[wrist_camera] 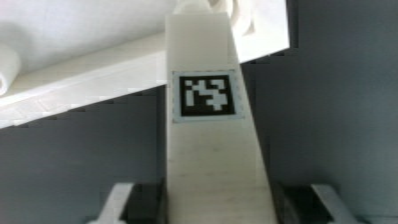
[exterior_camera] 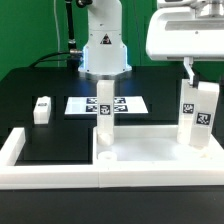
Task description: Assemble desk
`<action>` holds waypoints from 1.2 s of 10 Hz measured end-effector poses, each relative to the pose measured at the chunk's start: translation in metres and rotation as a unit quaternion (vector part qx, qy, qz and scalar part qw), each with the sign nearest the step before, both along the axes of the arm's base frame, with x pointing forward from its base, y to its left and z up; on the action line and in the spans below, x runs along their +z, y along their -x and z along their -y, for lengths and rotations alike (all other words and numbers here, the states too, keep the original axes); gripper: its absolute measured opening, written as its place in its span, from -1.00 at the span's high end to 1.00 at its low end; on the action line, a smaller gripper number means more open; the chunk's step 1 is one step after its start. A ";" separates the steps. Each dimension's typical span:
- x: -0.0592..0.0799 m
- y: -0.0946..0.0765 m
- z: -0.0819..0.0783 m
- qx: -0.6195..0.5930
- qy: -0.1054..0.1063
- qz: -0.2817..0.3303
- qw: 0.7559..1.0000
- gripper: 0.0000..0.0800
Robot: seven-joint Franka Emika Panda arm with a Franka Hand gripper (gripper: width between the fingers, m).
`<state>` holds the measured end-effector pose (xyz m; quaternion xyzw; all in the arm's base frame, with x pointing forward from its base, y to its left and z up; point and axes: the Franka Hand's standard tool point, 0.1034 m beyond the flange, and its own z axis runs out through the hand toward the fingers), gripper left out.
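**Q:** What lay farthest from the claw, at the exterior view's left?

**A:** A low white border wall edged the black table. Behind it, well apart from the claw, a lying leg rested on its side, with a black-and-white tag on its top face.

**Q:** And moving nearer the claw?

**A:** The marker board lay flat on the table by the robot's base. In front of it a standing leg stood upright on the tabletop, near the end farthest from the claw, with a tag facing the camera. The tabletop was a wide white rimmed slab reaching from that leg to below the claw.

**Q:** And the claw itself?

**A:** At the exterior view's right, the claw hung from above, pinching the held leg near its upper end. That leg leaned slightly. Its lower end was down at the tabletop, though whether it touched could not be told. In the wrist view the leg ran straight out between the two fingers, its tag plainly visible, with the tabletop's white rim beyond it.
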<state>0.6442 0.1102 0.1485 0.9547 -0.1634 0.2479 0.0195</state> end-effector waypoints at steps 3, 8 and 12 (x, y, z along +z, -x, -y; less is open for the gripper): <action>-0.003 0.001 -0.004 0.003 0.002 -0.001 1.000 0.28; -0.012 0.006 -0.008 0.014 0.008 0.000 1.000 0.28; -0.012 0.005 -0.007 0.022 0.009 0.021 1.000 0.28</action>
